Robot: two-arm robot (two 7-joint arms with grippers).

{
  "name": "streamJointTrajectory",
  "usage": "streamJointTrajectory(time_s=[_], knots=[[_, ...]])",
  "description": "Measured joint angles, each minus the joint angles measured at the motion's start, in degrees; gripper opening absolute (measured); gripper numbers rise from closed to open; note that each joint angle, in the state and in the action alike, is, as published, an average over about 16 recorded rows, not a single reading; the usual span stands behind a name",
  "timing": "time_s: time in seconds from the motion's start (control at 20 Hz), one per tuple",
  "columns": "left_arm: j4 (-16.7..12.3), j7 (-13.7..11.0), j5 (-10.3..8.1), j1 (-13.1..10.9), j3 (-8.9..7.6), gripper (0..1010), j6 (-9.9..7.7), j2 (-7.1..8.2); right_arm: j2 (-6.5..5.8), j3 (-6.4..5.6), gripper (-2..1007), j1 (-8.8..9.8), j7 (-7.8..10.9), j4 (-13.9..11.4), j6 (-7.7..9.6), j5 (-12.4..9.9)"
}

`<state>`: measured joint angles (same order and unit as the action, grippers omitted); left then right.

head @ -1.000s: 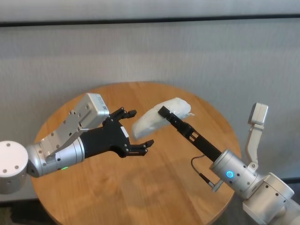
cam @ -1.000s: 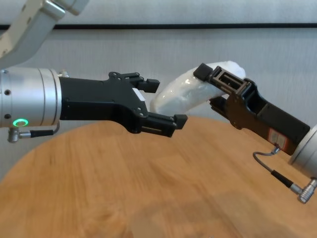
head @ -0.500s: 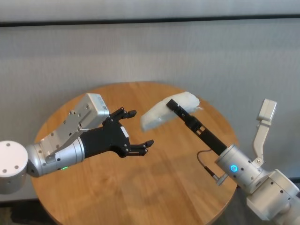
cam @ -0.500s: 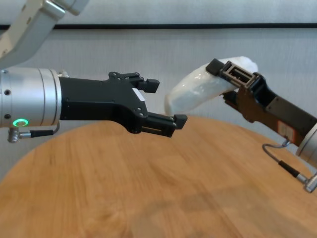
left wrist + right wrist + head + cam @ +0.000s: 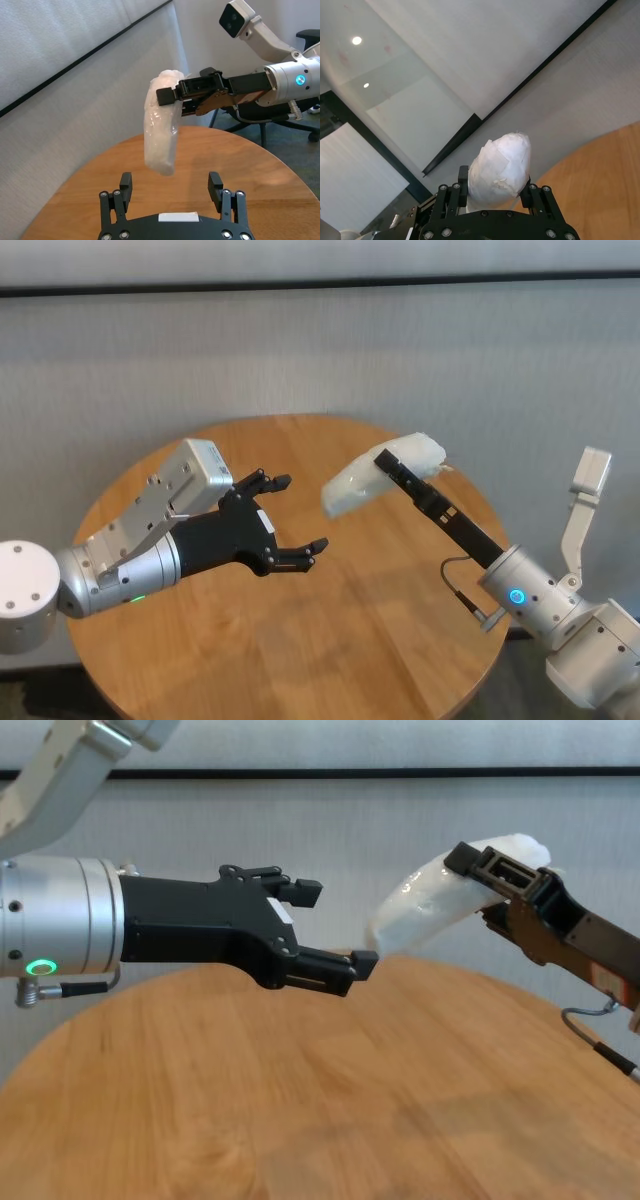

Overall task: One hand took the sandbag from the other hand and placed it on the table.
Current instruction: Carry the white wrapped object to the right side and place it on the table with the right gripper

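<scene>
Holding the sandbag (image 5: 380, 476) by its far upper end, the right gripper (image 5: 398, 468) has its jaws clamped on the pouch, which hangs in the air above the far right part of the table (image 5: 330, 640), touching nothing else. The bag's long axis runs slantwise, its free end drooping down and toward the left gripper (image 5: 295, 515), whose jaws stand wide apart and empty over the middle of the table. A clear gap separates that free end from the left fingertips; in the left wrist view the bag (image 5: 162, 120) hangs in front of and above the open jaws, roughly centred between them. Judging by this, the handover is done and the placing comes next, so the right arm, the only one in contact, needs to bring the bag down. The round wood-grain top beneath looks bare, and a plain pale wall stands behind it.
</scene>
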<state>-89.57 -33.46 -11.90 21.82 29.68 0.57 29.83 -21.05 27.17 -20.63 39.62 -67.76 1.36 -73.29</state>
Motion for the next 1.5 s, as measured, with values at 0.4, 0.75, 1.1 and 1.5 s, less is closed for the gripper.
streamJointTrajectory(time_s=[0.4,0.75,1.1,1.5], knots=[[-0.6,4.7,0.15,-1.4,-2.13,1000,-2.42,-0.99,-1.78,-1.08,565,1.19,-1.43,-1.8,-0.38,1.9],[-1.4,10.9,2.28,-2.7,-4.12,1000,-6.59,-3.17,-3.46,-1.96,565,2.24,-3.08,-3.6,-0.53,3.6],[-1.5,15.6,5.85,-2.6,-4.55,1000,-10.18,-6.32,-5.31,-2.88,565,3.26,-5.76,-5.5,-0.35,5.6],[-0.9,18.1,9.19,-2.0,-4.03,1000,-12.27,-9.52,-7.73,-3.67,565,4.47,-9.35,-7.4,0.97,8.1]])
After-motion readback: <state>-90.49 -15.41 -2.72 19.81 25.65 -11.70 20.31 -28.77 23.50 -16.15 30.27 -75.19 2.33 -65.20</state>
